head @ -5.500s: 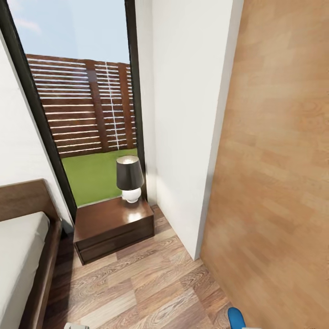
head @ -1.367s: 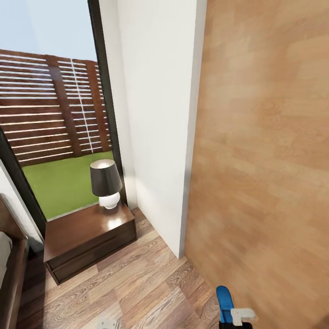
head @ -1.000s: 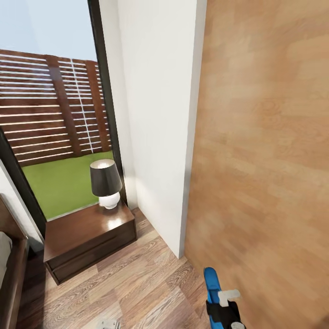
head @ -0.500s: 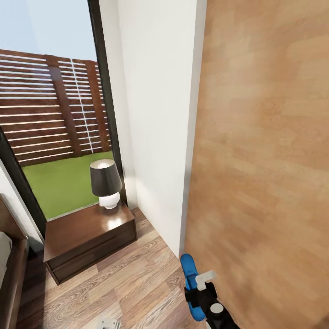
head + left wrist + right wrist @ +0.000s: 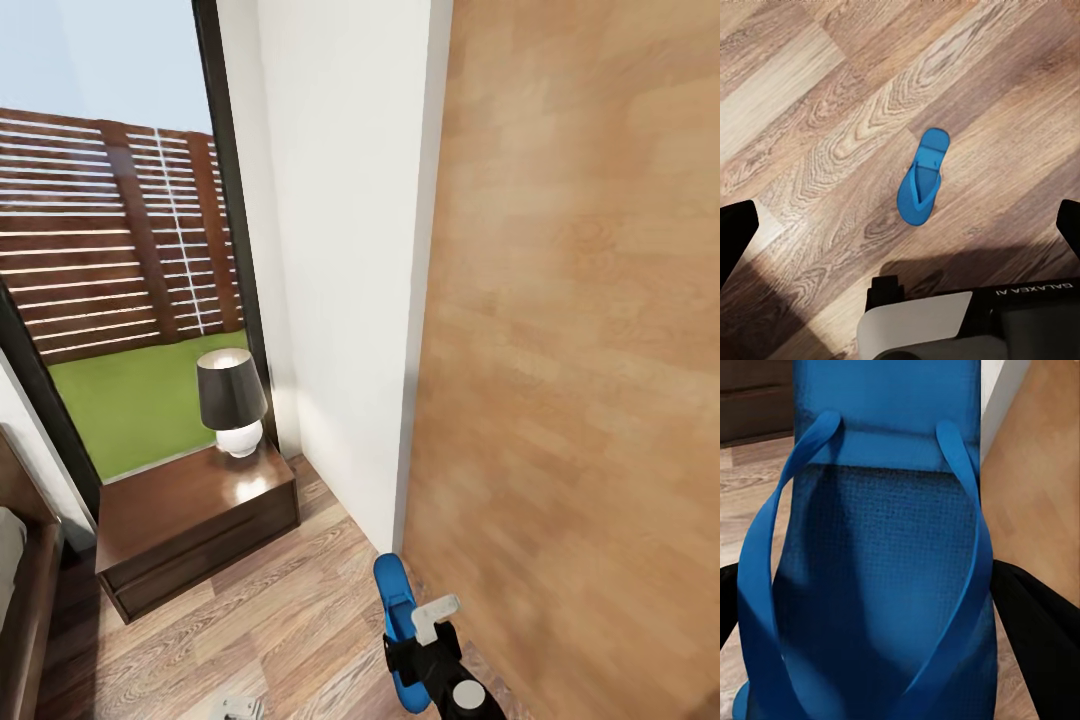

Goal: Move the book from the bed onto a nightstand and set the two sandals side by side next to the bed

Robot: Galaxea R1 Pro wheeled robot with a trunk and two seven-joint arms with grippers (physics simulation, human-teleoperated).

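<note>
While clamped: sandal point(image 5: 394, 600) in right hand point(image 5: 425, 640)

Ahead to your left, the nightstand point(image 5: 195, 525) sits against the window point(image 5: 120, 250), a lamp point(image 5: 232, 400) on its back corner. The bed point(image 5: 25, 590) lies left of it, a door point(image 5: 580, 350) right.

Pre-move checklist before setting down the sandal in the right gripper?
1. Right gripper clamped on the held sandal: ok.
2. Second sandal located, flat on the floor: ok.
3. Left gripper free: ok, its jaws sit at the left wrist view's edges.
4. Bed in sight: ok, just its edge.
5. Sandals side by side: not ok.
6. Book on nightstand: not ok, top holds a lamp.
</note>
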